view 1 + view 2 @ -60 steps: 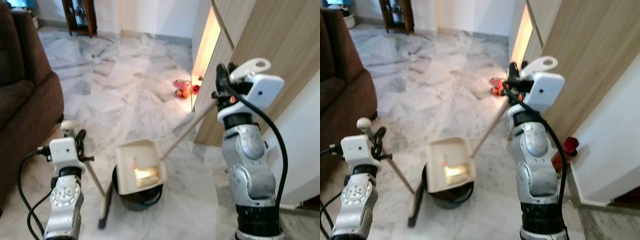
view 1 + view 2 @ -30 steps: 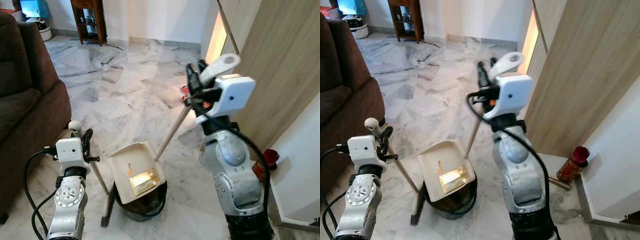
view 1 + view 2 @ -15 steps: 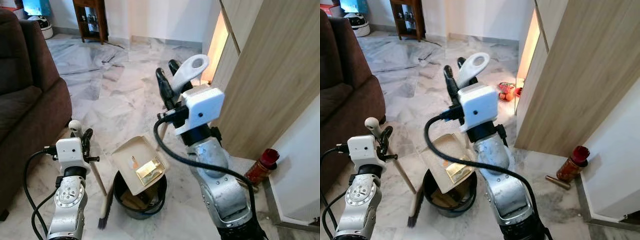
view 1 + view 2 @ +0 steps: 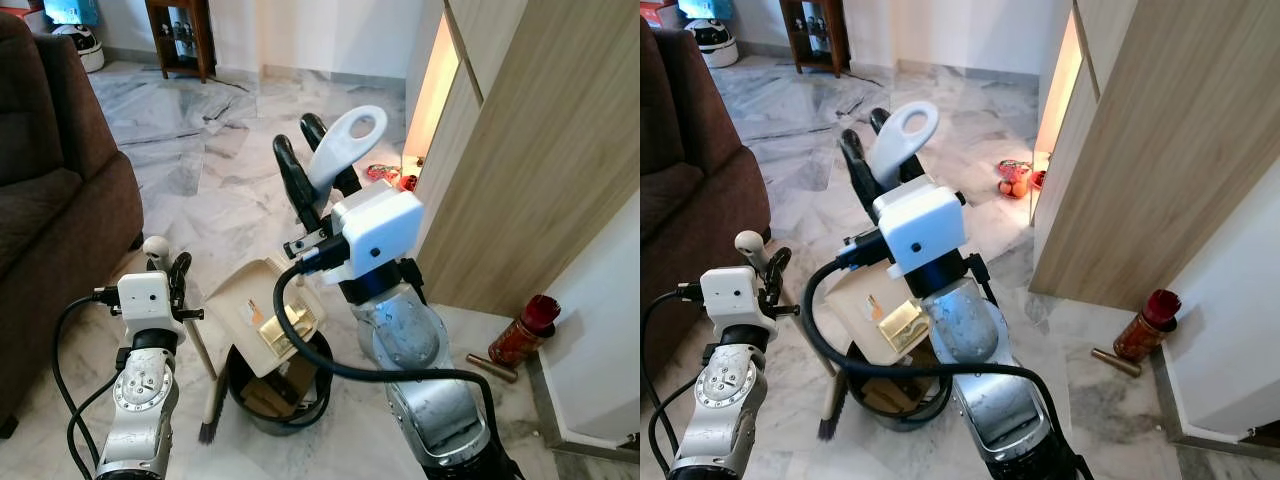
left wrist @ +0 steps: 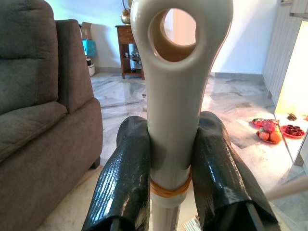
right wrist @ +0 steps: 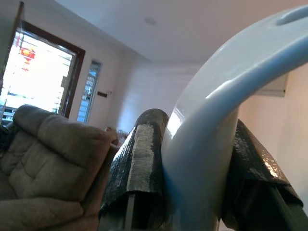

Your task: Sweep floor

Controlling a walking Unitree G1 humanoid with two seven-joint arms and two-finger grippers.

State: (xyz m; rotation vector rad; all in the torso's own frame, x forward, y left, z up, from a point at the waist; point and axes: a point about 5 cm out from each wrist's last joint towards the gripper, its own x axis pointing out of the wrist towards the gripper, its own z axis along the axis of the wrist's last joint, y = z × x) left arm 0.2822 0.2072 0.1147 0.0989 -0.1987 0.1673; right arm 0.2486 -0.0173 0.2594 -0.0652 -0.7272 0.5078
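Dustpan tipping over the bin

Right gripper (image 4: pixel 315 165) is clamping the cream plastic dustpan (image 4: pixel 262 310) handle above the round black bin (image 4: pixel 280 385); left gripper (image 5: pixel 175 163) is pinching the beige looped broom handle (image 5: pixel 175 86), brown sofa (image 5: pixel 43 110) at 9 o'clock.

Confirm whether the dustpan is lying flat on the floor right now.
No: the right gripper holds the dustpan tilted over the black bin.

No readable text or labels anywhere.
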